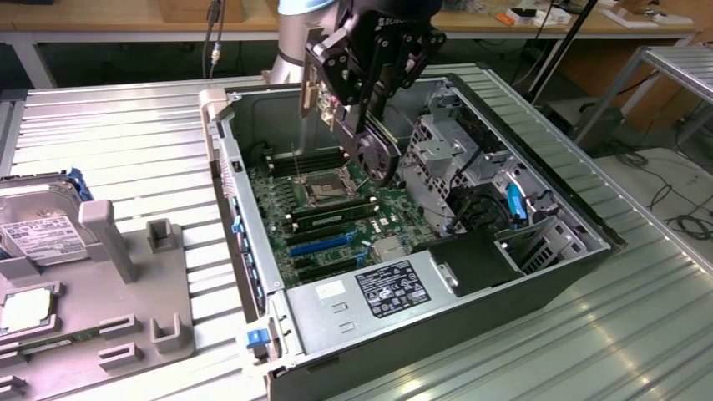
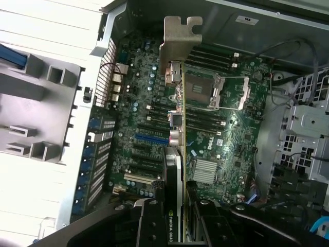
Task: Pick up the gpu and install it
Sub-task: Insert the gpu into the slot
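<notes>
While the gripper [image 1: 363, 117] hangs over the open computer case [image 1: 535, 292], its black fingers [image 2: 149, 226] are clamped on the two faces of the gpu [image 1: 379, 159]. The gpu is held on edge above the motherboard [image 1: 334, 213] and looks clear of it. The case's slotted back wall [image 1: 229, 180] stands on the exterior view's left, with open board between it and the card. On the exterior view's right the silver drive cage [image 1: 446, 150] rises just beside the card, so room there is narrow. At the near end of the case the power supply [image 1: 390, 288], with its white label, closes off the board. Under the card lie the processor socket [image 2: 205, 87], the memory sticks [image 1: 323, 219] and a blue slot [image 2: 151, 139], all low and flat. Outside the case, a grey tray [image 1: 112, 242] on the ribbed metal table [image 1: 134, 134] holds a hard drive [image 1: 33, 234], well apart. The gpu is thin and green and shows edge-on in the wrist view. It has a round black fan on one face and a black label with white letters near the fingers. A silver bracket [image 2: 180, 38] with a notched tab sits at its far end.
</notes>
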`<state>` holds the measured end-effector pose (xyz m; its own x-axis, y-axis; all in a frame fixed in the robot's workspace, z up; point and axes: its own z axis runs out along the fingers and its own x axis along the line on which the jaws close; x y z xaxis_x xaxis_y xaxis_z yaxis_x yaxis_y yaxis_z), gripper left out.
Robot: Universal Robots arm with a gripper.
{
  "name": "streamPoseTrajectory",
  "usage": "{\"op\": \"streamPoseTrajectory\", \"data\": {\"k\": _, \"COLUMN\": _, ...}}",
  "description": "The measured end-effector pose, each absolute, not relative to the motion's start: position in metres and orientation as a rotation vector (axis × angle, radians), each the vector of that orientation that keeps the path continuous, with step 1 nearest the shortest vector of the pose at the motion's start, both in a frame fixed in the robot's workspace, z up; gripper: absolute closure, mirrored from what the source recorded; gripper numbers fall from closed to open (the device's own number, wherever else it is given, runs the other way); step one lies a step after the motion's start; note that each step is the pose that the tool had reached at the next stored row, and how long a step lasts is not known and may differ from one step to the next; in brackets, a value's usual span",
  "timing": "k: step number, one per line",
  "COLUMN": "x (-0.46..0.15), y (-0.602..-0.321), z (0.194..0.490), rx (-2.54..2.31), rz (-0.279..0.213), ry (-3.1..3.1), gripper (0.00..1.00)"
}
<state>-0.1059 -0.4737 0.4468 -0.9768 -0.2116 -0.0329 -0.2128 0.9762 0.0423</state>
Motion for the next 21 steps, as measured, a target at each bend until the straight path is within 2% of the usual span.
{"op": "streamPoseTrajectory", "data": {"k": 21, "x": -0.1057, "y": -0.4737, "z": 0.4468, "rx": -0.474, "rz": 0.073, "ry": 3.078, "gripper": 0.73}}
